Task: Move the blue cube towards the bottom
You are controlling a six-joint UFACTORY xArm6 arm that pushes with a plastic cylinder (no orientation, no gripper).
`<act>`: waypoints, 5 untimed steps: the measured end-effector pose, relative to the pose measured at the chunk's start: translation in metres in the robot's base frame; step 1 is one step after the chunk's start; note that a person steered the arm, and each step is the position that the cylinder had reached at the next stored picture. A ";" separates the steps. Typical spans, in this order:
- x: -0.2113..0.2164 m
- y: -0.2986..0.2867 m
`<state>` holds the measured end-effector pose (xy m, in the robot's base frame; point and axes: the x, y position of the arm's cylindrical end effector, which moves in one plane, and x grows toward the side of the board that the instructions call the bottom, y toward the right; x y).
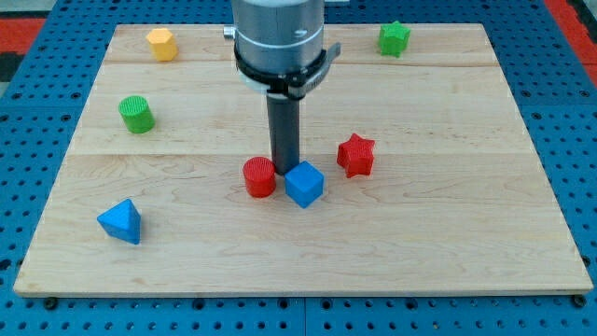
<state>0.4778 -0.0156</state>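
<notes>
The blue cube (pixel 304 184) sits near the middle of the wooden board (pixel 448 243), a little toward the view's bottom, with a red cylinder (pixel 259 176) just beside it at its 9 o'clock and a red star (pixel 355 155) near it at about 2 o'clock. My tip (pixel 285 169) stands right behind the cube, at roughly its 11 o'clock, in the narrow gap between cube and cylinder; seen from the tip, the cube lies at about 5 o'clock. It looks to be touching or all but touching the cube's upper edge, though I cannot tell for certain whether there is contact. The rod is a plain dark post with nothing to open or close, and it holds nothing. That offset is what the next move turns on: a push straight toward 6 o'clock would probably catch the cube on its left shoulder and could swing it toward the view's right, so the tip likely needs to sit more squarely at the cube's 12 o'clock first. Toward 6 o'clock of the cube I see only bare wood. A blue pyramid (pixel 121 222), green cylinder (pixel 136 114), yellow block (pixel 161 44) and green star (pixel 394 38) all lie well apart.
</notes>
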 end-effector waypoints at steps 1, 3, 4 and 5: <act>0.020 0.032; 0.042 0.058; 0.043 0.071; 0.043 0.085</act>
